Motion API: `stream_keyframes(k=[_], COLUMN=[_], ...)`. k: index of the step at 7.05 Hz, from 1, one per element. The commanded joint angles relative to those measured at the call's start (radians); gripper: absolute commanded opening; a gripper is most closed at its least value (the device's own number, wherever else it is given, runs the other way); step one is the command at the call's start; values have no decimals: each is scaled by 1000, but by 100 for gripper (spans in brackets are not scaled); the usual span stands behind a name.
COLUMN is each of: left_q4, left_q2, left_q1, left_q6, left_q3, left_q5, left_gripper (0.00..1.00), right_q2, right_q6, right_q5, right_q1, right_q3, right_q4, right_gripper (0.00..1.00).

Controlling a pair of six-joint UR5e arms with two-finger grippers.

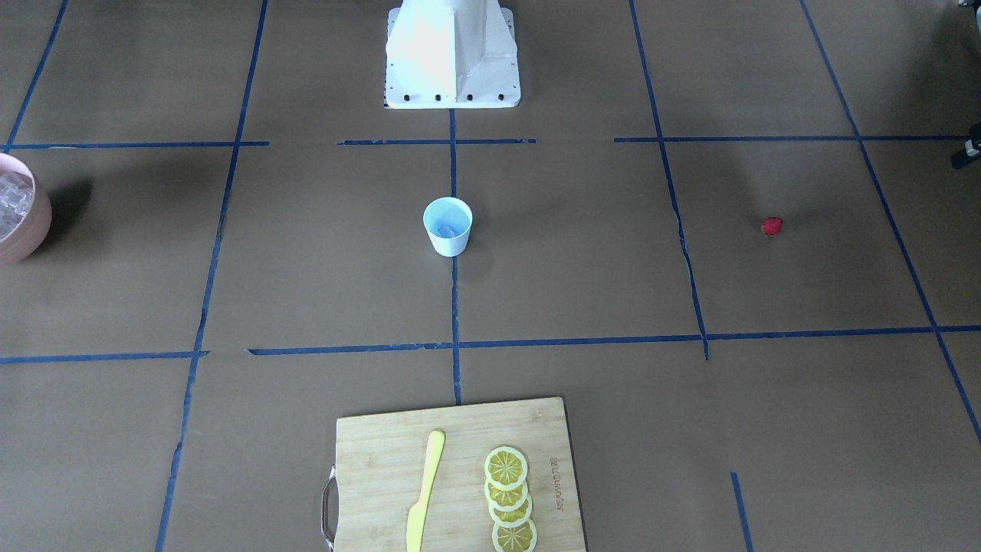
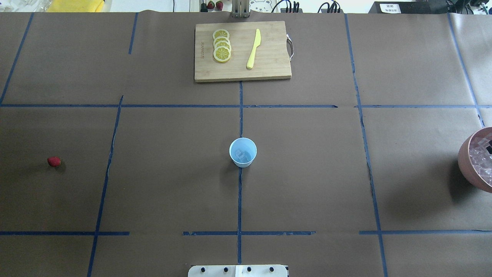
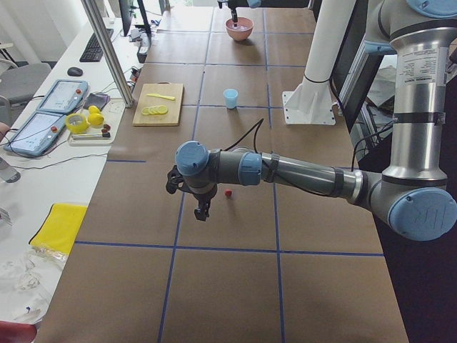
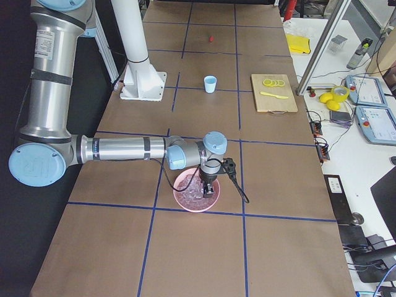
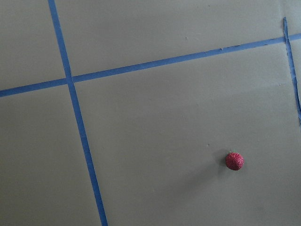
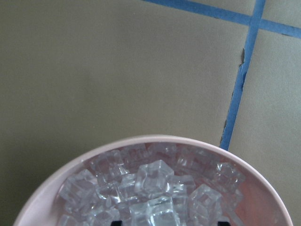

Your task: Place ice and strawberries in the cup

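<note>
Left gripper (image 3: 202,212): one, seen only from the side, hanging fingers-down over the brown paper-covered table (image 2: 161,173). Whether it is released or clenched cannot be told.

Small red strawberry (image 5: 234,161): one, lying on the paper near that gripper and apart from it.

Right gripper (image 4: 207,187): one, pointing down into the round pink bowl (image 6: 155,139). Its grip likewise cannot be told.

Clear ice cubes (image 6: 155,181): heaped in the bowl, too many to count.

Pale blue tapered plastic cup (image 2: 243,152): one, upright at the table's centre on a blue tape line (image 2: 240,200), well apart from strawberry and bowl. Clear ice lies on its bottom, number not countable.

Rectangular bamboo cutting board (image 2: 269,71): one, at the table edge far from the robot, with a metal handle at one short end.

Yellow lemon slices (image 2: 221,45): four, overlapping in a row on the board.

Yellow plastic knife (image 2: 253,49): one, beside the slices.

Burned-in brand mark (image 1: 557,485): one line along the board's short edge, too small to read.
</note>
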Motion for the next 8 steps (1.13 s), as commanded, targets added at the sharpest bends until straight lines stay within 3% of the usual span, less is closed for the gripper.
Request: stream_keyframes(k=[1,3,4,5,8], left_q4=[0,0,2,0,0], left_q2=[0,0,0,0,0], left_q1=[0,0,0,0,0], left_q6=[0,0,0,0,-35], left_q3=[-2,-5,-11,-13,-25], left_q5=[0,0,0,0,0], left_gripper=[100,100,100,100,100], right_q2=[16,38,38,36,21], right_q6=[0,2,2,0,3], right_q5=[0,0,0,1,3], right_q1=[-16,-22,-22,-22,-22], right_q3=[-20,-47,-48,-47,-44], right_q4=[1,1,1,1,45], right_gripper=[74,69,59,55,60])
